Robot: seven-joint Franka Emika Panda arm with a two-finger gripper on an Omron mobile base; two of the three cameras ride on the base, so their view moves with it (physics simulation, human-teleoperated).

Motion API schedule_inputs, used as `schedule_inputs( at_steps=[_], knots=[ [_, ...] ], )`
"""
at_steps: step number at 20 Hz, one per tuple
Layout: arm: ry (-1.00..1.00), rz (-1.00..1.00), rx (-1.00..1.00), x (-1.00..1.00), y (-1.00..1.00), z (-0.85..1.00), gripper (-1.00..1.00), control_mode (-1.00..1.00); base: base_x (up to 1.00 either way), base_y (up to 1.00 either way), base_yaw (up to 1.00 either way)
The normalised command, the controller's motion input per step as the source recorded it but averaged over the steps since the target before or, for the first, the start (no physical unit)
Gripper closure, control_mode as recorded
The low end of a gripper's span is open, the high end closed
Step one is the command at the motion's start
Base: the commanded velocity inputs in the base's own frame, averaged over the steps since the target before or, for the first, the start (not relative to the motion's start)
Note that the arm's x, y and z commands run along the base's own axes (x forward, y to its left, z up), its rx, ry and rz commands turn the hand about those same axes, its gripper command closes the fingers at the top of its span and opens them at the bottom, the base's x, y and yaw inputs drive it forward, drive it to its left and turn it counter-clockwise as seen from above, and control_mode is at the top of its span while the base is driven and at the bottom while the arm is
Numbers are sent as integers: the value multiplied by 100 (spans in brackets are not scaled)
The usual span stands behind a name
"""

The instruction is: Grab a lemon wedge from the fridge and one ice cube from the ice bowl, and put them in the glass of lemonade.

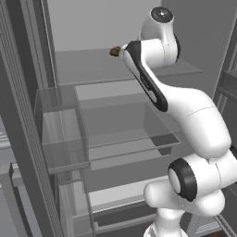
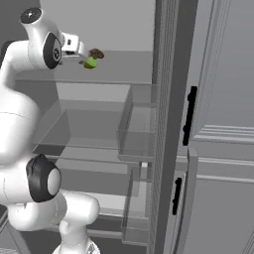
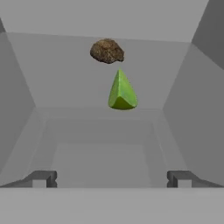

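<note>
Reaching stage: the white arm's two-finger gripper (image 3: 112,178) is stretched into the open tall dark grey fridge (image 2: 168,124), level with the upper clear shelf (image 1: 185,70), and I judge the pick of the wedge not yet made.
Jaws: spread wide, the two dark finger tips (image 3: 41,178) far apart at the bottom of the hand view, nothing between them.
Task thing: the tiny yellow-green wedge-shaped lemon slice (image 3: 122,92) lies on that shelf ahead of the gripper, pointed end away from the camera, a little right of the midline between the tips.
Neighbour: a small rough brown lump (image 3: 107,50) sits just beyond the wedge and slightly left; in the right base view (image 2: 96,53) the two look near touching.
Risk, offset: closing on the current line could catch only the wedge's left edge and squirt it sideways.
Risk, shape: the tapered faces give the pads poor purchase, so the wedge may slip out as they shut.
Risk, overreach: driving in too deep could shove the wedge into the brown lump, or grab both.
Risk, shelf: coming in low could scrape the tips on the clear shelf.
Other task things: the glass and ice bowl are elsewhere.
</note>
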Motion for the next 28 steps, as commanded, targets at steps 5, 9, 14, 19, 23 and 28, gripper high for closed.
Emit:
schedule_inputs(
  at_steps=[5,9,14,19,23,28],
  knots=[
    [-9,0,0,58,-15,-31,-100,-100,0,0,0],
    [-7,0,0,17,-9,10,-100,-100,0,0,0],
    [-1,0,0,36,0,14,-100,-100,0,0,0],
    [0,0,0,76,0,7,-100,-100,0,0,0],
    [8,0,0,60,0,3,-100,-100,0,0,0],
    [17,0,0,17,0,-18,-100,-100,0,0,0]
  ],
)
